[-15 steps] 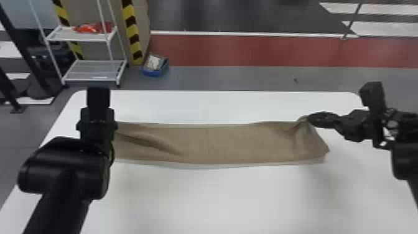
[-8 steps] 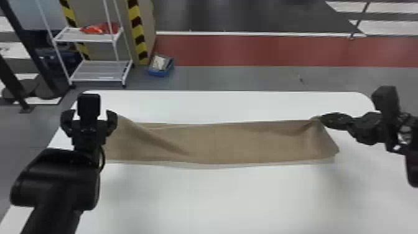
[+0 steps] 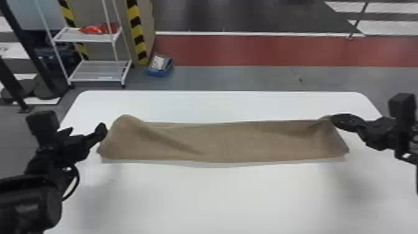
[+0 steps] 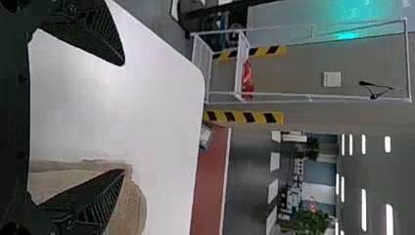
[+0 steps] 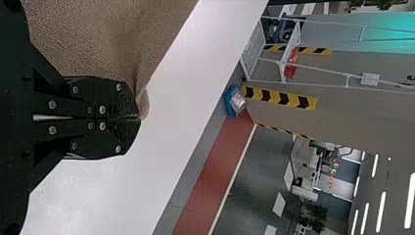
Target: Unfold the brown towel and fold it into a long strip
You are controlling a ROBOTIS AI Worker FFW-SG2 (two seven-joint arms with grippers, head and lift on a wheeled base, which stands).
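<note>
The brown towel [image 3: 230, 141] lies as a long strip across the white table, with a diagonal crease and a raised bulge toward its left end. At its left end is my left gripper [image 3: 88, 132], one finger close to the cloth. In the left wrist view, my left gripper [image 4: 122, 117] stands wide open, one finger over the towel [image 4: 132, 210], nothing held between. My right gripper [image 3: 334, 117] is at the strip's far right corner. The right wrist view has my right gripper [image 5: 139, 117] shut on the corner of the towel [image 5: 112, 39], which is pulled up in folds.
The white table [image 3: 217, 193] extends in front of the towel and behind it. Beyond its far left edge stand a white shelf rack [image 3: 99, 70] and a blue bin [image 3: 160, 66] on the floor.
My left gripper has turned and moved left, off the towel's left end, and the cloth there now bulges in full view. My right gripper, still on its corner, has shifted slightly right in the view.
</note>
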